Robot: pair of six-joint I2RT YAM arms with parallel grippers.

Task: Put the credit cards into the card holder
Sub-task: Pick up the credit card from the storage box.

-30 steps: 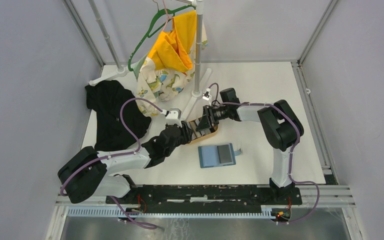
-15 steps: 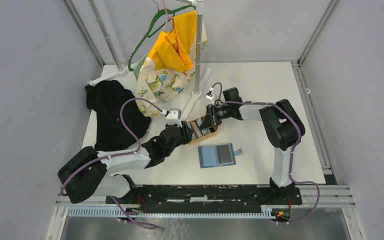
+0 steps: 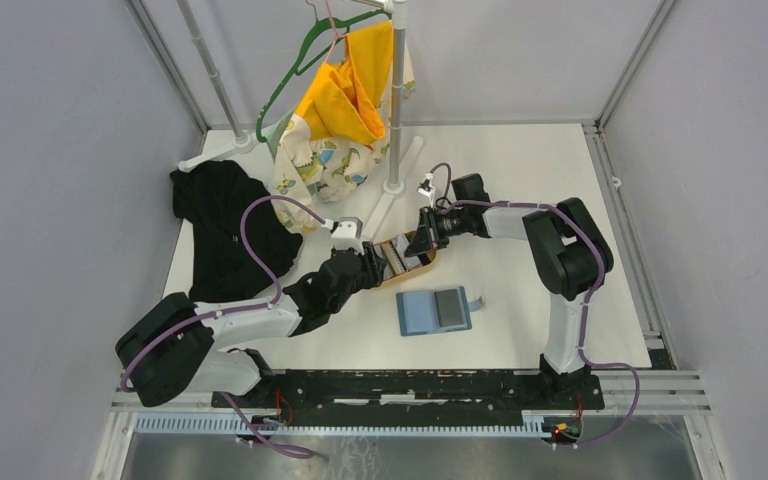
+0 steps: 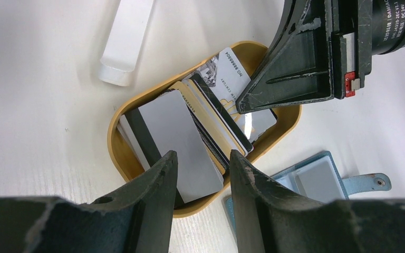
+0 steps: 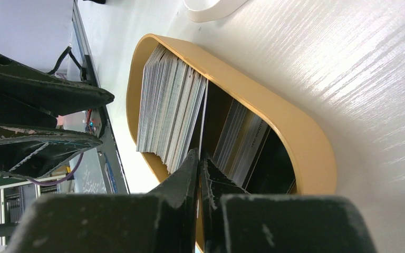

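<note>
From above, the wallet (image 3: 434, 311) lies open just beside the tray (image 3: 418, 267) and I see no card in it, while the cards (image 3: 397, 258) stand in the tray between the left gripper (image 3: 373, 263) and the right gripper (image 3: 424, 238); so I judge 0 cards are filed. On the left wrist view, the fingers stand apart over the tray's near end, grasping nothing visible. On the right wrist view, the fingers are clenched on the edge of 1 card, not yet lifted out.

Credit cards (image 4: 211, 124) fanned in tray (image 4: 114, 145); card holder (image 3: 434, 311) open (teal).
</note>
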